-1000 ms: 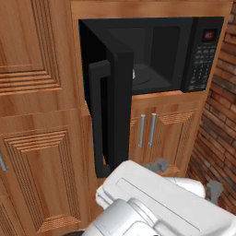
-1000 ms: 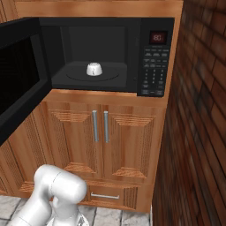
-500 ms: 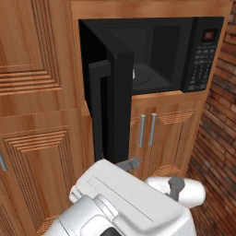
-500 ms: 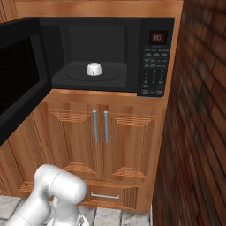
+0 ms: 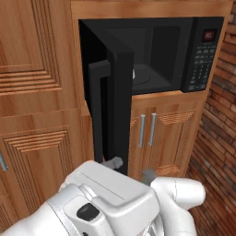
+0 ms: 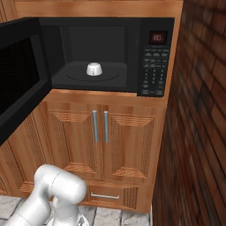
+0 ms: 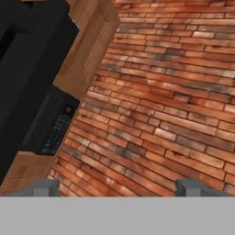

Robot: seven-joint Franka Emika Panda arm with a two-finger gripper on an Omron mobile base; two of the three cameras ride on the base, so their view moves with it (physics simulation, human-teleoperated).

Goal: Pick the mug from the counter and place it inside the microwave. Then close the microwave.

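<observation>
Closing step pending: mug point(image 6: 94, 69) sits upside-down on turntable inside microwave point(image 6: 154, 57), door point(image 5: 113, 106) swung wide open. Gripper point(image 7: 118, 187) spread, empty, low beside door's bottom edge, aimed at brick wall point(image 7: 174, 101) right of microwave. Risk: glancing push off door edge, or elbow catching cabinet below microwave; door stopping short of latch.

Microwave point(image 6: 106, 55) red display point(image 6: 158, 37), keypad point(image 6: 153, 73): characters too small to read.
</observation>
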